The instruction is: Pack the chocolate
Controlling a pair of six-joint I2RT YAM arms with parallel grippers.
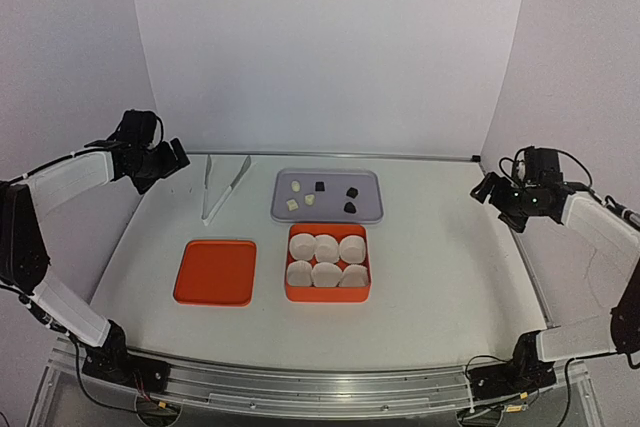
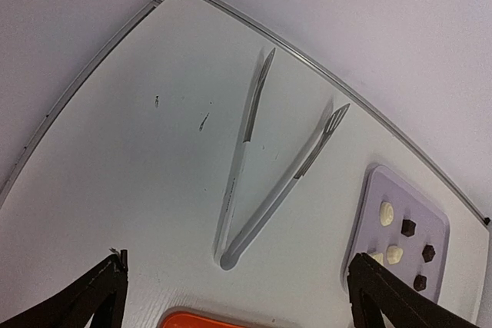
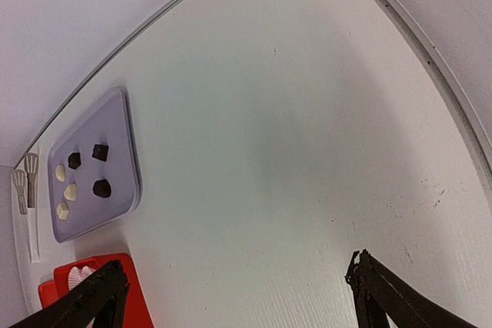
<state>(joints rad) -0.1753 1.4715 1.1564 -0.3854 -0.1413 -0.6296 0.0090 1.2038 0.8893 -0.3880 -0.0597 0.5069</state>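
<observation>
The chocolate lies on a lavender tray (image 1: pixel 372 180) at the table's back middle: three dark lumps (image 1: pixel 352 191) on the right and three cream-white lumps (image 1: pixel 296 185) on the left. It also shows in the left wrist view (image 2: pixel 408 227) and in the right wrist view (image 3: pixel 102 187). An orange box (image 1: pixel 291 294) in front of the tray holds several white paper cups (image 1: pixel 327 244). My left gripper (image 1: pixel 175 157) is open and empty at the far left, above the table near the tongs. My right gripper (image 1: pixel 485 189) is open and empty at the far right.
White tongs (image 1: pixel 225 185) lie spread open left of the tray, their hinge end between my left fingertips in the left wrist view (image 2: pixel 261 190). An orange lid (image 1: pixel 215 271) lies flat left of the box. A metal strip (image 1: pixel 400 155) edges the table's back.
</observation>
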